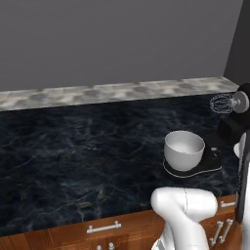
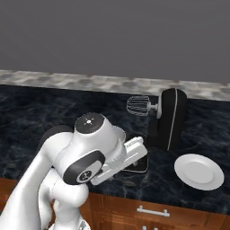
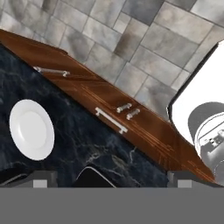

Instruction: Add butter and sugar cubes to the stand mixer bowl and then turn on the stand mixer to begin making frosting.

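A: Nearest the base cameras is my own arm, folded low in front of the cabinet fronts (image 1: 105,228). Past it, on the dark marble surface (image 1: 73,156), the stand mixer bowl (image 1: 183,149) sits on the stand mixer (image 2: 168,119) base, head tilted back, whisk (image 2: 138,106) clear of the bowl.

B: Jaws?

A: Spread wide, nothing between them. In the hand view the two fingertips (image 3: 40,179) sit far apart at the bottom edge, looking down over the surface edge, the drawer handles (image 3: 110,120) and the tiled floor (image 3: 131,39).

B: Anything in the bowl?

A: Looks empty from the left base view. I can't spot butter or sugar cubes anywhere, so I judge we're at the very start: locating the first ingredient.

B: What's by the mixer?

A: A white plate (image 2: 198,171) on the surface just to its right, toward the front edge. Looks bare in both the right base view and the hand view.

B: Bowl relative to the jaws?

A: The hand is at the surface's front edge, bowl just behind it; the dark shape at the bottom of the hand view may be the mixer base, can't confirm. Bowl isn't under the jaws.

B: Next?

A: Probably drive or swing to find the butter. Nothing to grab here.
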